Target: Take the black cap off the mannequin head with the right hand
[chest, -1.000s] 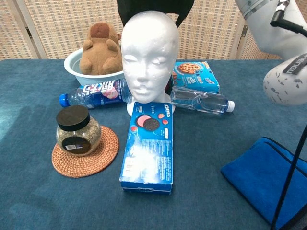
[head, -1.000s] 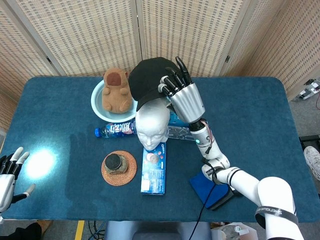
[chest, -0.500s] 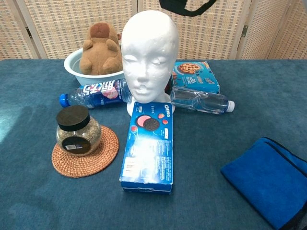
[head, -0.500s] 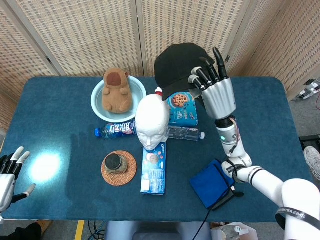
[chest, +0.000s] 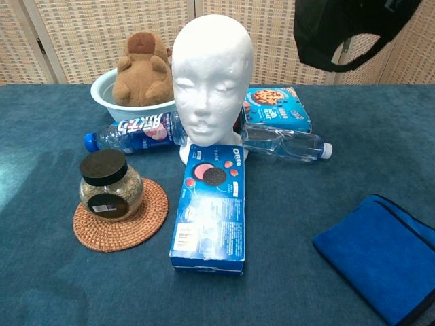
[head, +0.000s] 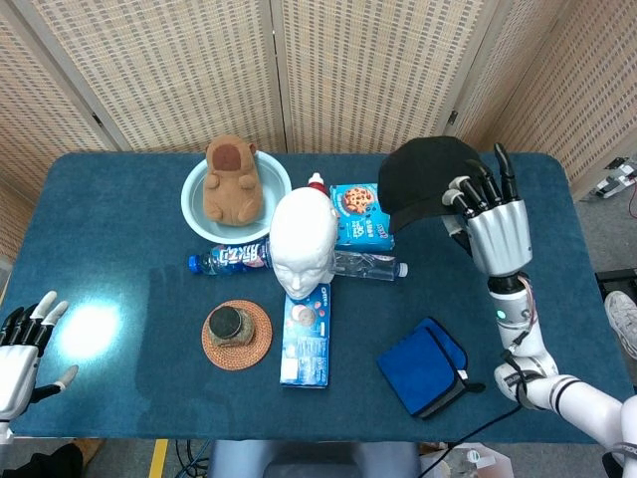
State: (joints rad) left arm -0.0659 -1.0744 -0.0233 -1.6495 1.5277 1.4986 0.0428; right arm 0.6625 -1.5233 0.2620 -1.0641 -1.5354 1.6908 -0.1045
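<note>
The white mannequin head point(head: 303, 239) point(chest: 212, 75) stands bare at the middle of the table. My right hand point(head: 492, 221) holds the black cap point(head: 426, 175) up in the air over the table's right side, well to the right of the head. In the chest view the cap point(chest: 343, 30) hangs at the top right edge and the hand itself is out of frame. My left hand point(head: 22, 349) is at the lower left corner of the head view, fingers spread, holding nothing.
Around the head lie an Oreo box point(head: 306, 334), a blue-labelled bottle point(head: 227, 259), a clear bottle point(head: 366, 265), and a cookie box point(head: 359, 214). A plush animal sits in a white bowl point(head: 199, 214). A jar on a woven coaster point(head: 236, 334) and a blue cloth point(head: 424, 364) lie nearer me.
My right hand lifted the cap off the mannequin head and carried it up and to the right. The head is now bare. The left hand barely moved.
</note>
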